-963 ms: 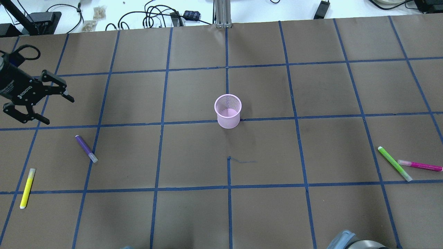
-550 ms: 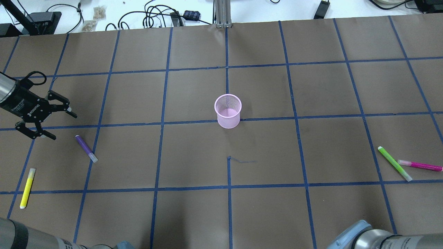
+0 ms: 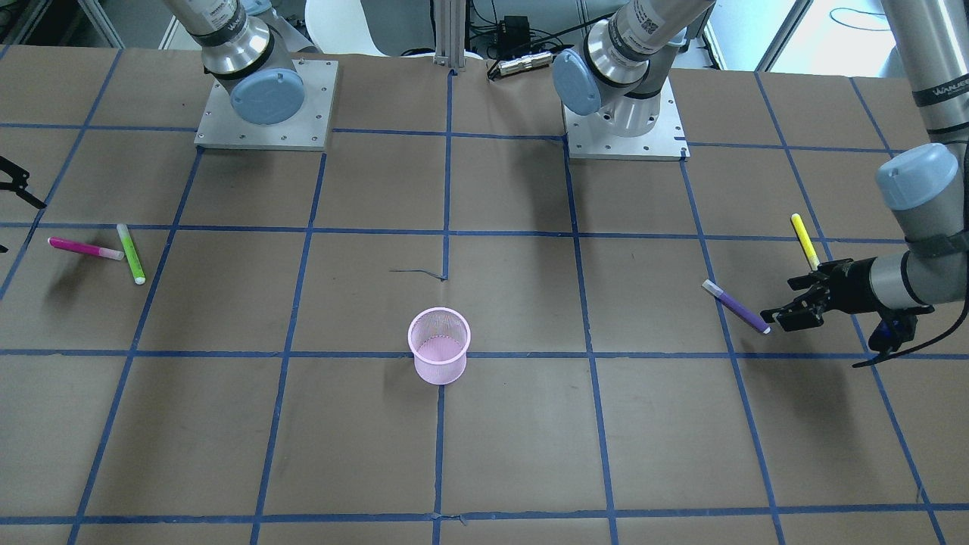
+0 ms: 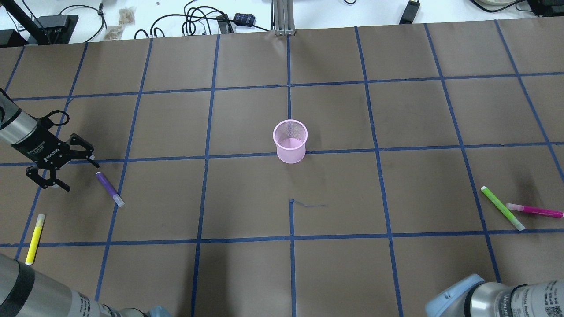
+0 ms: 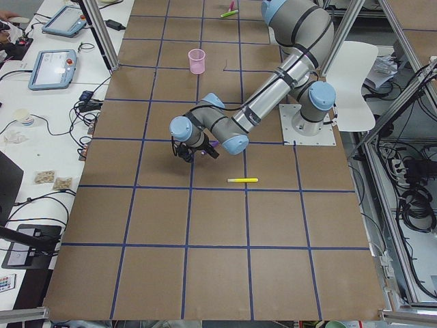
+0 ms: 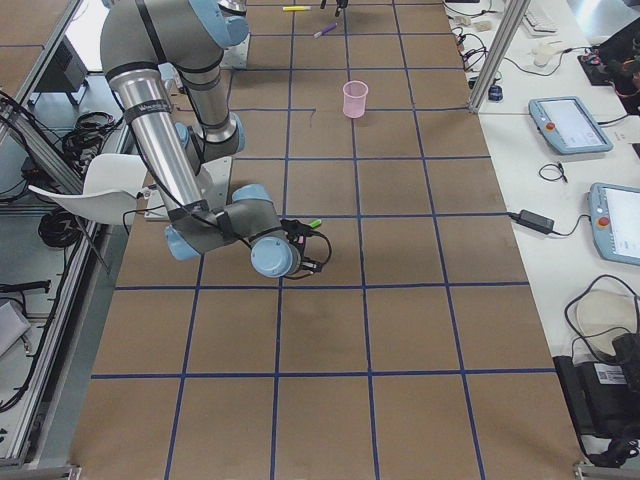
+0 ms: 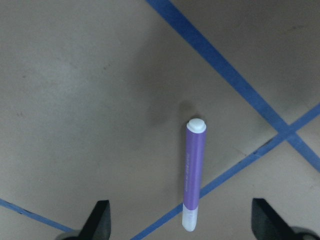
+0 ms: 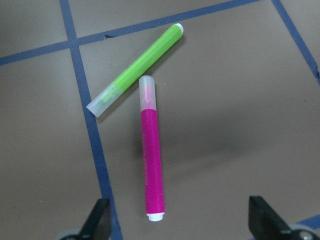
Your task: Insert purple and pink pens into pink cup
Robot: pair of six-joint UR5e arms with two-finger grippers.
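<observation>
Presently, the table point(image 4: 246, 110) carries the pink cup point(image 4: 290, 141), upright at centre and empty. The left gripper point(image 4: 79, 175) and the right gripper point(image 8: 178, 201) hover spread wide, holding nothing (evidently lining up pickups). The purple pen point(image 4: 108, 187) and pink pen point(image 8: 151, 160) lie flat, the pink one beside a green pen point(image 8: 135, 70).

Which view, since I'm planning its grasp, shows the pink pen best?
Right wrist-mounted: the pink pen lies large and whole, cap beside the green pen. Overhead and front-facing show it small at the edge; side views barely.
</observation>
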